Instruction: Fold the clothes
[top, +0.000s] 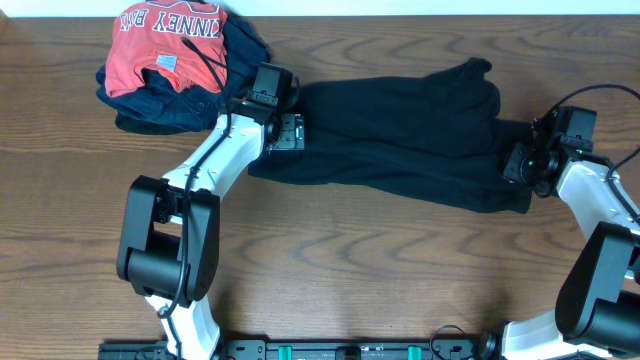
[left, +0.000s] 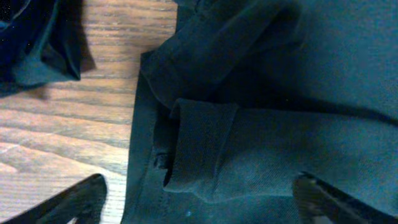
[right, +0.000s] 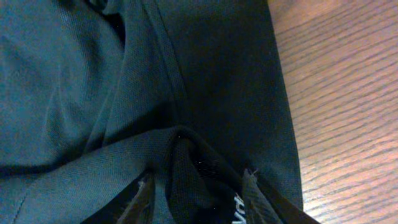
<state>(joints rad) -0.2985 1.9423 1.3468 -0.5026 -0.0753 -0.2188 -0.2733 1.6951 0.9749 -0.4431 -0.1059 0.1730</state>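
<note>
The black shirt (top: 400, 140) lies spread lengthwise across the far middle of the table. My left gripper (top: 285, 130) hovers over the shirt's left end. In the left wrist view its fingers (left: 199, 208) are wide open over a folded cuff of the black shirt (left: 249, 124), holding nothing. My right gripper (top: 520, 162) is at the shirt's right end. In the right wrist view its fingers (right: 199, 199) are partly open around a bunched fold of the black shirt (right: 93, 93). A bit of white print shows beside the right finger.
A red shirt with white lettering (top: 160, 40) lies on a dark navy garment (top: 160, 105) at the back left, close to my left arm. The navy garment (left: 37, 43) also shows at the top left of the left wrist view. Bare wood table (top: 350, 270) fills the front.
</note>
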